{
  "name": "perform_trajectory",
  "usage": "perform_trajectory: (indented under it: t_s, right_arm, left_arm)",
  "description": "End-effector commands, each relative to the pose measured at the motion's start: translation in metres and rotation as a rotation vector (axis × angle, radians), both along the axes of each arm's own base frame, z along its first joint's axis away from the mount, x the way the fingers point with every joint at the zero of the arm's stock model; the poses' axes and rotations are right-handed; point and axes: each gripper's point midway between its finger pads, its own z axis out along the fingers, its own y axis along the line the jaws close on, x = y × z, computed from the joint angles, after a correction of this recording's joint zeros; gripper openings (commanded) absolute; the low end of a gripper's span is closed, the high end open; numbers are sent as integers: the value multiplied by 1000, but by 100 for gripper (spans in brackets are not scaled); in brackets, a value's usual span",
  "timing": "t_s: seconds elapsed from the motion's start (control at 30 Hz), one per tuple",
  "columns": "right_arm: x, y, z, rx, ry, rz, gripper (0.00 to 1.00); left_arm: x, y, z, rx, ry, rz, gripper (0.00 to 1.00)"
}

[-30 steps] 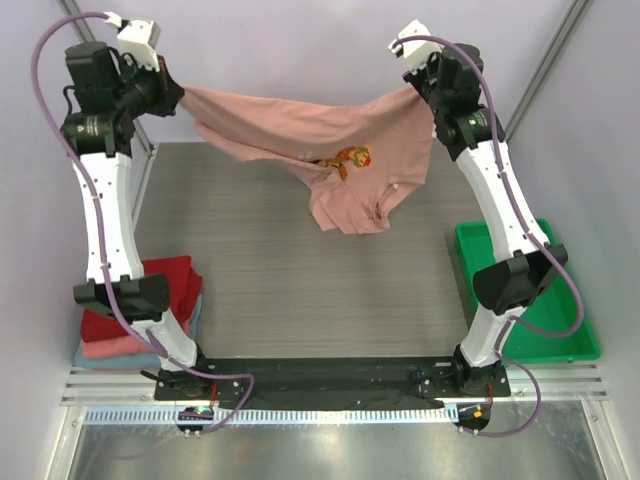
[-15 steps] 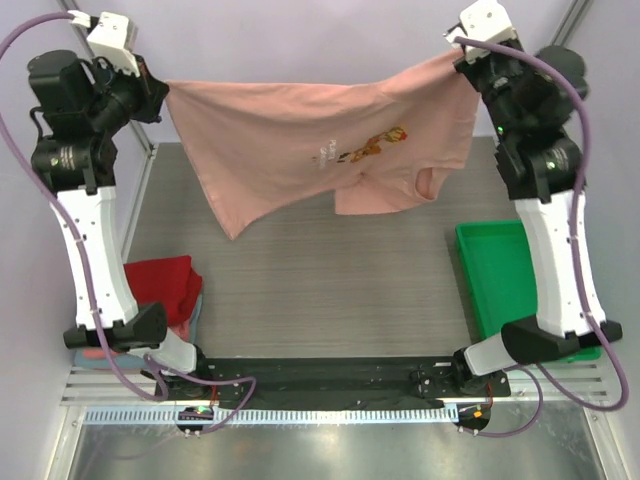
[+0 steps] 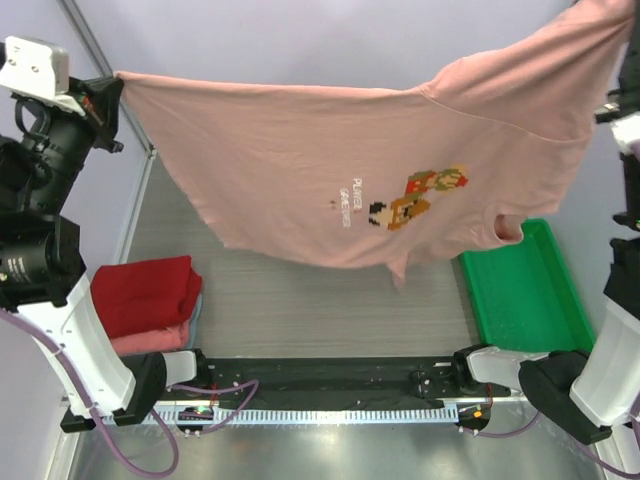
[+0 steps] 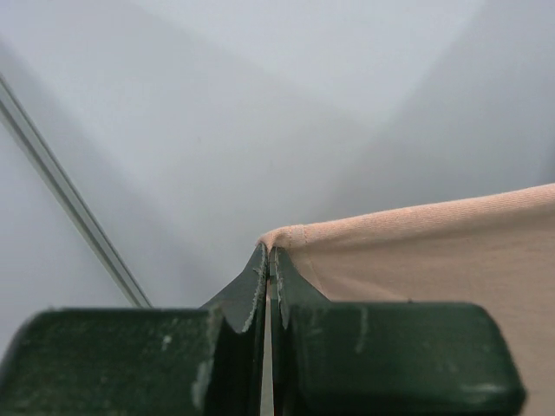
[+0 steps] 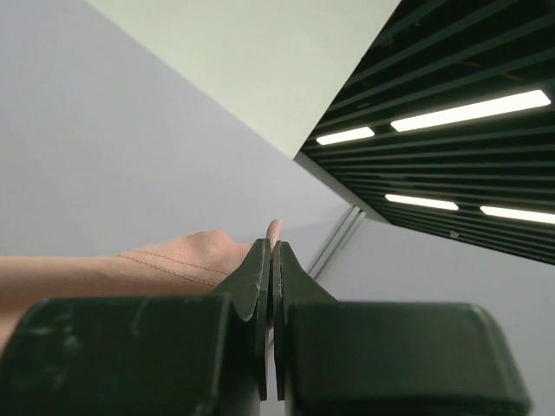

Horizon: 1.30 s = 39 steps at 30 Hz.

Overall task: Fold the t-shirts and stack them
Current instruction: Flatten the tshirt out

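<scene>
The dusty-pink t-shirt (image 3: 330, 170) with a pixel-art print hangs stretched wide and high above the table between both arms. My left gripper (image 3: 115, 82) is shut on its left corner, and the hem shows at the fingertips in the left wrist view (image 4: 270, 251). My right gripper is out of the top view past the upper right edge; in the right wrist view (image 5: 271, 247) it is shut on a pink fabric edge (image 5: 130, 264). A folded dark red t-shirt (image 3: 145, 292) lies on a salmon-pink one (image 3: 150, 338) at the table's left front.
A green plastic tray (image 3: 525, 290) stands at the right of the table. Grey walls with metal posts close the back and sides. The arm bases sit on a black rail (image 3: 320, 380) at the near edge.
Both arms have risen and spread apart. The pink t-shirt went from bunched and sagging to stretched flat and wide, nearer the camera. The right gripper has left the top view.
</scene>
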Motion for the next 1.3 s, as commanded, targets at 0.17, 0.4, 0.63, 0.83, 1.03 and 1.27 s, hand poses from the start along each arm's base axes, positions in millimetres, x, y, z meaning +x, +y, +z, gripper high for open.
perform_trajectory:
  t_s: [0.17, 0.4, 0.63, 0.83, 1.03, 1.27]
  right_arm:
    - [10, 4, -1, -49, -31, -27, 1]
    - [127, 34, -130, -155, 270, -41, 1]
    - [222, 53, -264, -224, 533, -57, 1]
    - [285, 66, -372, -301, 711, -71, 1]
    - [353, 58, -484, -370, 900, -156, 1]
    - [430, 38, -555, -363, 995, -255, 1]
  left_arm:
    - [21, 21, 1, 12, -18, 95, 0]
    - [93, 17, -126, 44, 317, 3, 0]
    - [153, 19, -265, 46, 648, -58, 0]
    - [209, 12, -362, 21, 829, -103, 0]
    - [254, 17, -432, 3, 958, -87, 0]
    - [306, 26, -474, -16, 982, -49, 0]
